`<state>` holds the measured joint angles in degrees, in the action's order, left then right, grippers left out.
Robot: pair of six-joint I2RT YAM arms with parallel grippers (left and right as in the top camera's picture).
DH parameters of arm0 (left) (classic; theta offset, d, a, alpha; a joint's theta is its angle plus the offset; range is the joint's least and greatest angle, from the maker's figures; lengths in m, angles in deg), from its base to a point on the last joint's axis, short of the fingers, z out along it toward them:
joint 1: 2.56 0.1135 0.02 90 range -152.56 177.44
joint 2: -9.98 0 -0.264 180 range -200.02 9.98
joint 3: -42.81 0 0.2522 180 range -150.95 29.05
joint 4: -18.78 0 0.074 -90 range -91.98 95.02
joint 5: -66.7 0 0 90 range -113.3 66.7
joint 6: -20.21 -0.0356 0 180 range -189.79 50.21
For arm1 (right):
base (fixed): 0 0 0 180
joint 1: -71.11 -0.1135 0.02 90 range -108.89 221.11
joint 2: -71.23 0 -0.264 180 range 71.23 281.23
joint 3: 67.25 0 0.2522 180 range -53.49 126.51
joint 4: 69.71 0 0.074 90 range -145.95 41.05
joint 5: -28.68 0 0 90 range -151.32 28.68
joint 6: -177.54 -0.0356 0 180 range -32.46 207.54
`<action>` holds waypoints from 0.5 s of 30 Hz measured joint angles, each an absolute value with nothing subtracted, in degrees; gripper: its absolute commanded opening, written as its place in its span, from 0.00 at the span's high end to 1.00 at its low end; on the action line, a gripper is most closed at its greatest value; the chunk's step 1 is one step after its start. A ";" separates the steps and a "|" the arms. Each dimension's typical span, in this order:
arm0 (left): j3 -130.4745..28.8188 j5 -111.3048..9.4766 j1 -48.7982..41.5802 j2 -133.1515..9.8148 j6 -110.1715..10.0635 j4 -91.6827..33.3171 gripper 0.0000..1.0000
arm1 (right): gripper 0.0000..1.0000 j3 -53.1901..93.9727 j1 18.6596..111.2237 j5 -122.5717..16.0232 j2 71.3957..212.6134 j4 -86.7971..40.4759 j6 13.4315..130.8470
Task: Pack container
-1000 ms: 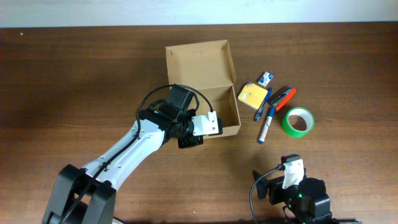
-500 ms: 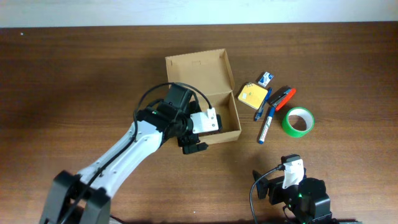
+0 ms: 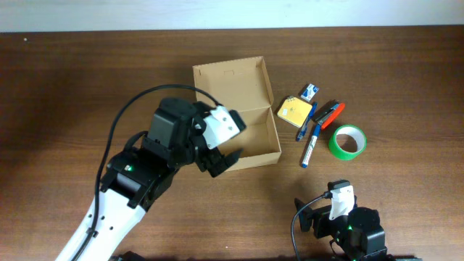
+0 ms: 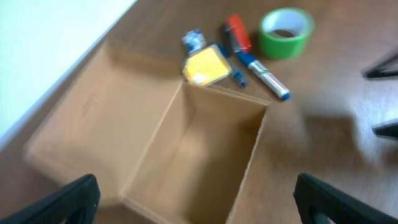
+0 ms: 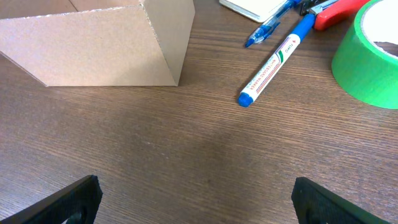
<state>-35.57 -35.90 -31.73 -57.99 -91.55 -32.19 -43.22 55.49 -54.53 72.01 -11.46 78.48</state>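
Lifted away from the near wall of the container [image 3: 261, 132], where it sat low with its jaws together a second ago, the left gripper [image 4: 196, 200] now hangs higher over the box's near-left part. Its jaws are spread wide with nothing between them. The left arm [image 3: 138, 181] rises from the near edge of the table [image 3: 72, 87], left of centre, and bends at the elbow. Its wrist is tipped so that its camera looks down into the open box.

The container has slid a little toward the near edge but is still around the middle of the table, somewhat nearer the far edge. Its hinged lid is laid back flat toward that edge.

The right arm [image 3: 348, 226] sits folded at the near edge, right of centre. The right gripper [image 5: 199, 199] is low over the wood, jaws wide apart and holding nothing. It faces the container's near-right corner.

To the right of the container lies a loose cluster:
- A yellow pad [image 3: 295, 111] lies just beside the right wall.
- A small blue-and-white item [image 3: 310, 91] lies beyond the pad, toward the far edge.
- A blue pen [image 3: 304, 130] lies beside a red-handled tool [image 3: 331, 112].
- A white marker [image 3: 310, 147] with a blue cap lies on the pen's near side.
- A green tape roll [image 3: 348, 141] lies flat, furthest toward the right edge.
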 measured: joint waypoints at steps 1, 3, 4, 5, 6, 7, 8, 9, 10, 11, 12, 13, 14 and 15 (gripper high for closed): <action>-35.57 -33.67 -31.73 -58.05 -88.03 -33.15 0.00 | 0.01 -43.22 55.49 -54.53 72.01 -11.46 78.48; -35.57 -29.95 -31.73 -58.53 -80.69 -35.16 0.00 | 0.01 -43.22 55.49 -54.53 72.01 -11.46 78.46; -35.57 -28.29 -31.73 -58.84 -76.73 -35.99 0.01 | 0.01 -43.22 55.49 -54.53 72.01 -11.46 78.48; -35.57 -26.59 -31.73 -59.19 -72.27 -36.95 0.01 | 0.01 -43.22 55.49 -54.53 72.01 -11.46 78.50; -35.57 -24.82 -31.73 -59.65 -67.62 -38.07 0.00 | 0.01 -43.22 55.49 -54.53 72.01 -11.48 78.43; -35.57 -22.92 -31.73 -60.17 -62.72 -39.42 0.01 | 0.01 -43.22 55.49 -54.53 72.01 -11.46 78.48; -35.57 -21.10 -31.73 -60.80 -58.15 -40.65 0.00 | 0.01 -43.22 55.49 -54.53 72.01 -11.46 78.46; -35.57 -19.46 -31.73 -61.55 -53.98 -41.50 0.01 | 0.01 -43.22 55.49 -54.53 72.01 -11.46 78.48; -35.57 -18.24 -31.73 -62.29 -50.72 -41.78 0.00 | 0.01 -43.22 55.49 -54.53 72.01 -11.43 78.46; -35.57 -17.10 -31.71 -63.25 -47.49 -41.81 0.01 | 0.01 -43.22 55.49 -54.53 72.01 -11.46 78.46; -35.57 -16.23 -31.73 -64.35 -44.78 -41.67 0.00 | 0.01 -43.22 55.49 -54.53 72.01 -11.46 78.48; -35.57 -15.59 -31.73 -65.46 -42.48 -41.35 0.01 | 0.01 -43.22 55.49 -54.53 72.01 -11.43 78.46; -35.57 -15.31 -31.73 -66.79 -40.67 -40.71 0.01 | 0.01 -43.22 55.49 -54.53 72.01 -11.46 78.46; -35.57 -15.33 -31.73 -68.35 -39.05 -39.47 0.01 | 0.01 -43.22 55.49 -54.53 72.03 -11.43 78.50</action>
